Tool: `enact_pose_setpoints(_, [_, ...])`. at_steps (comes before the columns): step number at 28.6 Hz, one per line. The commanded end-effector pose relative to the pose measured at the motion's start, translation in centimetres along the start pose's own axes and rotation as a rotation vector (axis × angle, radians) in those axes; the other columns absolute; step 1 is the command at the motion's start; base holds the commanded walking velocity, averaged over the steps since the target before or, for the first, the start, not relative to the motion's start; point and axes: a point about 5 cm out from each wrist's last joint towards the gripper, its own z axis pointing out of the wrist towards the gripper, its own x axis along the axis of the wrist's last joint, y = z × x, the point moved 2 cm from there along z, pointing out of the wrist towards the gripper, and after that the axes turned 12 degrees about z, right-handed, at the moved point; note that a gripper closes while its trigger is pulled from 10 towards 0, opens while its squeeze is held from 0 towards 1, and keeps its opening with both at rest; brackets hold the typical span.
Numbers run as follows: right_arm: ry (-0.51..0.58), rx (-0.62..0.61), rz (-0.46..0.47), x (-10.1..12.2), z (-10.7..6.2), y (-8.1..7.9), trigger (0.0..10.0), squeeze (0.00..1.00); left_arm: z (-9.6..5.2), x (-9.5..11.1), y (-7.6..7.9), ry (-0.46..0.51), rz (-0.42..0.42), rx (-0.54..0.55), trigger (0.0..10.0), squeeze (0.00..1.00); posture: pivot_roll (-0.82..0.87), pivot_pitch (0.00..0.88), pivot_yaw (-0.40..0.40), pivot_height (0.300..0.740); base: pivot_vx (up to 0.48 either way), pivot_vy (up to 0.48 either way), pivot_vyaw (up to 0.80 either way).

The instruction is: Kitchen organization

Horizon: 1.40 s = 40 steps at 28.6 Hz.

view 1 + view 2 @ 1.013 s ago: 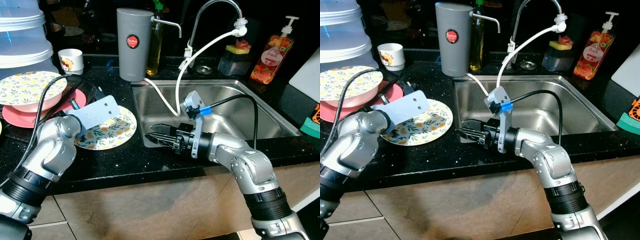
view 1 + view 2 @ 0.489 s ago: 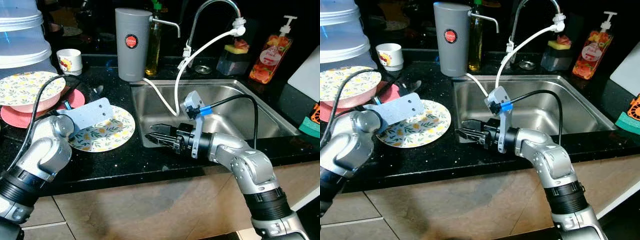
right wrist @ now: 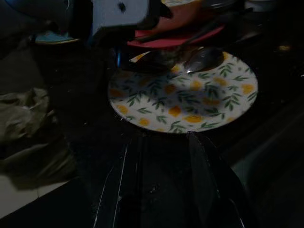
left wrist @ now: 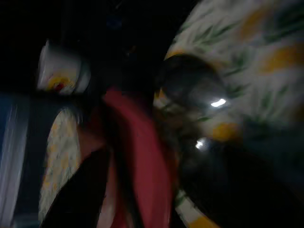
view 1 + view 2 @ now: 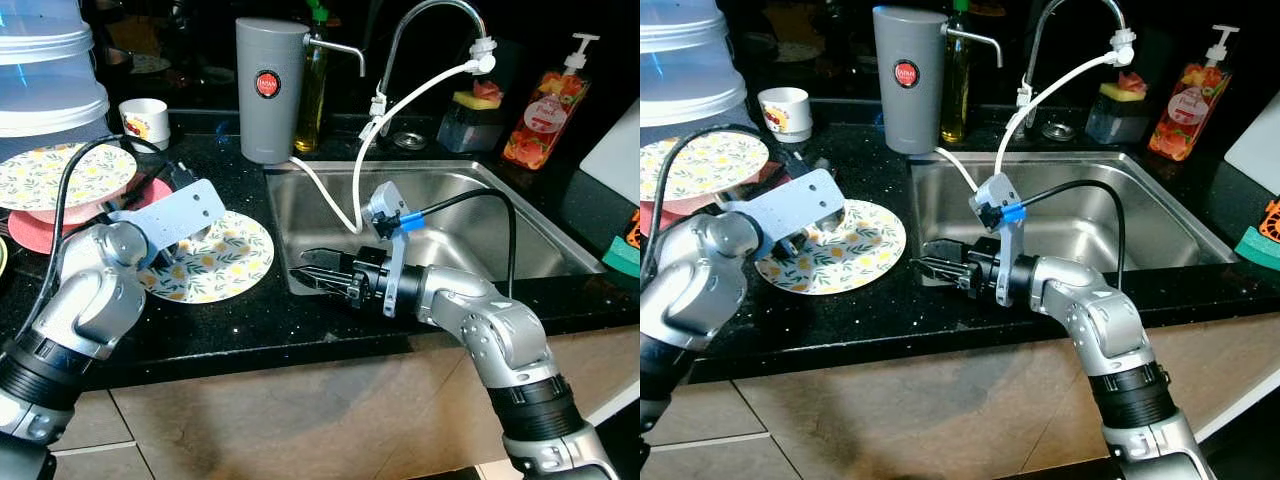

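Note:
A flat plate with a lemon-and-leaf print (image 5: 228, 268) lies on the black counter just left of the sink. My left gripper (image 5: 166, 255) hovers low over the plate's left side under its grey wrist mount, shut on the handle of a metal spoon (image 3: 204, 59) whose bowl sticks out over the plate. The left wrist view is blurred and shows the spoon bowl (image 4: 190, 83) against the plate. My right gripper (image 5: 318, 270) rests at the sink's front left corner, pointing at the plate. It is open, with nothing between its fingers (image 3: 118, 190).
A patterned bowl (image 5: 60, 175) sits on a red plate (image 5: 30, 235) at the left, with clear tubs (image 5: 45, 70) behind. A white cup (image 5: 147, 120), grey dispenser (image 5: 268, 88), faucet hose (image 5: 360, 170), soap bottle (image 5: 545, 110) and steel sink (image 5: 470, 205) ring the area.
My left arm has shifted and risen a little over the patterned plate, its wrist mount tilting up. The right arm has stayed put at the sink corner.

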Motion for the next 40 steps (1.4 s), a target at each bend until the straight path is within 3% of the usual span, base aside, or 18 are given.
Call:
enact_pose_setpoints(1, [-0.028, 0.009, 0.008, -0.5, -0.2, -0.1, 10.0, 0.00, -0.3, 0.1, 1.0, 0.003, 0.041, -0.072, 10.0, 0.00, -0.02, 0.110, -0.073, 0.740, 0.000, 0.000, 0.00])
enact_pose_setpoints(10, [-0.029, 0.003, 0.004, -0.5, -0.2, 0.1, 10.0, 0.00, -1.5, 1.6, 0.4, 0.066, -0.005, -0.089, 10.0, 0.00, -0.02, 0.110, -0.073, 0.740, 0.000, 0.000, 0.00])
enact_pose_setpoints(14, [-0.028, 0.002, 0.002, -0.5, -0.2, 0.2, 10.0, 0.00, -1.9, 1.6, 0.3, 0.070, 0.042, -0.094, 10.0, 0.00, -0.02, 0.110, -0.073, 0.740, 0.000, 0.000, 0.00])
enact_pose_setpoints(16, [-0.024, -0.003, 0.000, -0.4, -0.3, 0.2, 10.0, 0.00, -1.7, 2.4, -1.7, 0.111, -0.038, 0.036, 10.0, 0.00, -0.02, 0.110, -0.073, 0.740, 0.000, 0.000, 0.00])
enact_pose_setpoints(17, [-0.024, -0.003, 0.000, -0.4, -0.3, 0.2, 10.0, 0.00, -1.7, 2.4, -1.7, 0.111, -0.038, 0.036, 10.0, 0.00, -0.02, 0.110, -0.073, 0.740, 0.000, 0.000, 0.00])
enact_pose_setpoints(19, [-0.020, -0.006, 0.000, -0.4, -0.2, 0.3, 10.0, 0.00, -1.4, 3.1, -3.8, 0.155, -0.143, 0.184, 10.0, 0.00, -0.01, 0.109, -0.071, 0.740, 0.000, 0.000, 0.00])
enact_pose_setpoints(21, [-0.019, -0.006, -0.001, -0.4, -0.2, 0.2, 10.0, 0.00, -1.4, 3.2, -4.1, 0.163, -0.177, 0.204, 10.0, 0.00, -0.01, 0.109, -0.071, 0.740, 0.000, 0.000, 0.00])
enact_pose_setpoints(23, [-0.015, -0.005, -0.001, -0.3, -0.1, 0.2, 10.0, 0.00, -1.6, 3.7, -5.1, 0.208, -0.275, 0.268, 10.0, 0.00, -0.01, 0.107, -0.069, 0.740, 0.000, 0.000, 0.00])
enact_pose_setpoints(25, [-0.015, -0.005, -0.001, -0.3, -0.1, 0.2, 10.0, 0.00, -1.6, 3.7, -5.1, 0.208, -0.275, 0.268, 10.0, 0.00, -0.01, 0.107, -0.069, 0.740, 0.000, 0.000, 0.00])
enact_pose_setpoints(27, [-0.014, -0.005, 0.000, -0.4, -0.1, 0.2, 10.0, 0.00, -1.7, 3.9, -5.3, 0.229, -0.410, 0.276, 10.0, 0.00, -0.01, 0.106, -0.068, 0.740, 0.000, 0.000, 0.00])
enact_pose_setpoints(28, [-0.014, -0.005, 0.000, -0.4, -0.1, 0.2, 10.0, 0.00, -1.7, 3.9, -5.3, 0.229, -0.410, 0.276, 10.0, 0.00, -0.01, 0.106, -0.068, 0.740, 0.000, 0.000, 0.00])
enact_pose_setpoints(33, [-0.020, 0.004, -0.002, -0.4, -0.2, 0.1, 10.0, 0.00, -1.1, 4.1, -1.8, 0.204, -0.787, 0.052, 10.0, 0.00, -0.01, 0.102, -0.067, 0.740, 0.000, 0.000, 0.00])
enact_pose_setpoints(34, [-0.020, 0.004, -0.002, -0.4, -0.2, 0.1, 10.0, 0.00, -1.1, 4.1, -1.8, 0.204, -0.787, 0.052, 10.0, 0.00, -0.01, 0.102, -0.067, 0.740, 0.000, 0.000, 0.00])
enact_pose_setpoints(37, [-0.032, 0.021, -0.001, -0.6, -0.3, -0.1, 10.0, 0.00, -1.0, 2.7, 0.6, 0.106, -0.789, 0.038, 10.0, 0.00, -0.01, 0.099, -0.066, 0.740, 0.000, 0.000, 0.00])
enact_pose_setpoints(40, [-0.040, 0.034, -0.001, -0.7, -0.3, -0.3, 10.0, 0.00, -1.0, 2.2, 2.0, 0.067, -0.773, 0.016, 10.0, 0.00, -0.01, 0.096, -0.069, 0.740, 0.000, 0.000, 0.00])
